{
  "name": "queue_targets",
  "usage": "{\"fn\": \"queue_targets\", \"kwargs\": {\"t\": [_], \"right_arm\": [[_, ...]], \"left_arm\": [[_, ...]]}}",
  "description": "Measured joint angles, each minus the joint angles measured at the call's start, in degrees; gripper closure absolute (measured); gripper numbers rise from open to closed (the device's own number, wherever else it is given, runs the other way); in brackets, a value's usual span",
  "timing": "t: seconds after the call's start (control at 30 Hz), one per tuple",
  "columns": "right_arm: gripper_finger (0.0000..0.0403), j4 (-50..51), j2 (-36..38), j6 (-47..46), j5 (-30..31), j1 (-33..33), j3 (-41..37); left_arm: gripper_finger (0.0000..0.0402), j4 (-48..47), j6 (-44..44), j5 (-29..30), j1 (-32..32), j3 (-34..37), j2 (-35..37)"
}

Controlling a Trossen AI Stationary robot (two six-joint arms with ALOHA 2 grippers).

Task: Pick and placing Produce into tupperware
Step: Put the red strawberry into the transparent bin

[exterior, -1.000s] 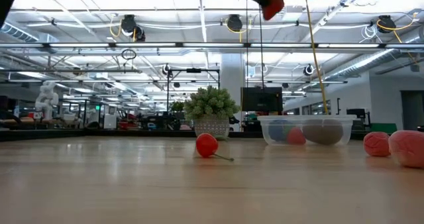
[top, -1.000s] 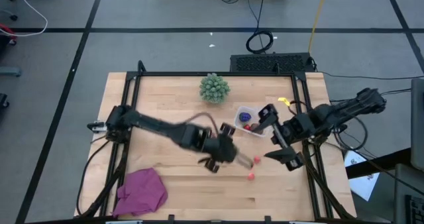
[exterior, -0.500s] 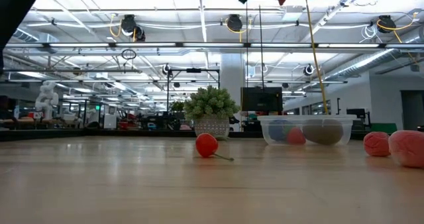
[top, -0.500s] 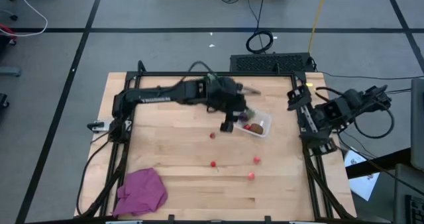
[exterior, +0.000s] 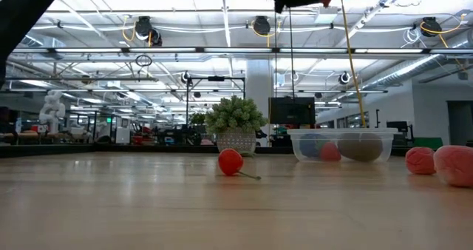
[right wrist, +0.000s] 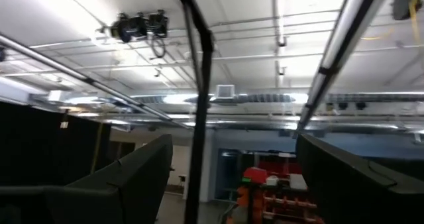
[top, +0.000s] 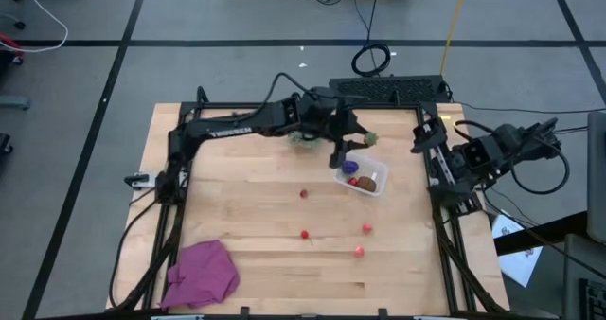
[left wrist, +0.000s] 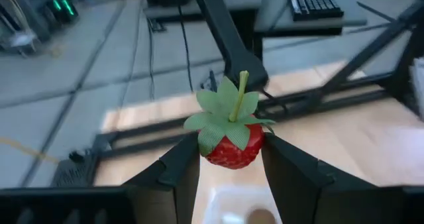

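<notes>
Overhead, our left gripper [top: 345, 155] hung above the far rim of the tupperware [top: 364, 172], fingers [left wrist: 179, 177] nearly closed on a strawberry [left wrist: 231, 144] pinched between them. Beyond those fingers the tub already held a red piece, a purple cluster and a brown kiwi-like oval. The strawberry stood with its long axis along the fingers, green leaves and stem pointing back toward the wrist. We judged the risk to be release too near the rim: the berry could strike the edge, bounce out and roll across the worktop [top: 246, 225]. Farther right, our right gripper [top: 423, 138] waited beside the worktop's edge, fingers [right wrist: 139, 177] spread wide, holding nothing.
</notes>
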State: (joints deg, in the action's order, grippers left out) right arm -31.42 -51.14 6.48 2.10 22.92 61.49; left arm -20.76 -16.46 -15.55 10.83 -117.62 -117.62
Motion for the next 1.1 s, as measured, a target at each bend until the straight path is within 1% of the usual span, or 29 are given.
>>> {"fn": "queue_targets", "kwargs": {"t": [0.1, 0.2, 0.37, 0.5, 0.67, 0.87, 1.1], "right_arm": [[0.0092, 0.03, 0.22, 0.07, 2.66, -0.09, 0.0], [0.0092, -0.13, 0.76, 0.11, 2.76, -0.62, 0.0], [0.0092, 0.2, 1.81, 0.19, 2.78, -1.09, 0.0], [0.0092, 0.65, 2.09, 0.2, 2.76, -1.11, 0.0], [0.0092, 1.96, 2.19, 0.2, 2.76, -1.09, 0.0], [0.0092, 2.58, 2.28, 0.2, 2.76, -1.09, 0.0], [0.0092, 2.6, 2.28, -0.69, 2.74, -1.09, 0.0]], "left_arm": [[0.0243, 0.49, -0.4, 0.02, 0.39, 0.0, -2.48], [0.0243, 1.7, -0.34, 0.07, 1.19, 0.0, -5.31], [0.0243, 4.02, 3.34, 0.02, 2.21, 0.04, -10.04], [0.0243, 4.87, 3.5, 0.34, 2.15, 0.07, -13.34], [0.0243, 4.36, 5.25, 0.38, 1.6, 0.04, -15.45], [0.0243, 4.14, 9.69, 0.37, -0.06, 0.04, -16.7], [0.0243, 4.35, 9.5, 0.41, -2.86, 0.04, -18.09]]}}
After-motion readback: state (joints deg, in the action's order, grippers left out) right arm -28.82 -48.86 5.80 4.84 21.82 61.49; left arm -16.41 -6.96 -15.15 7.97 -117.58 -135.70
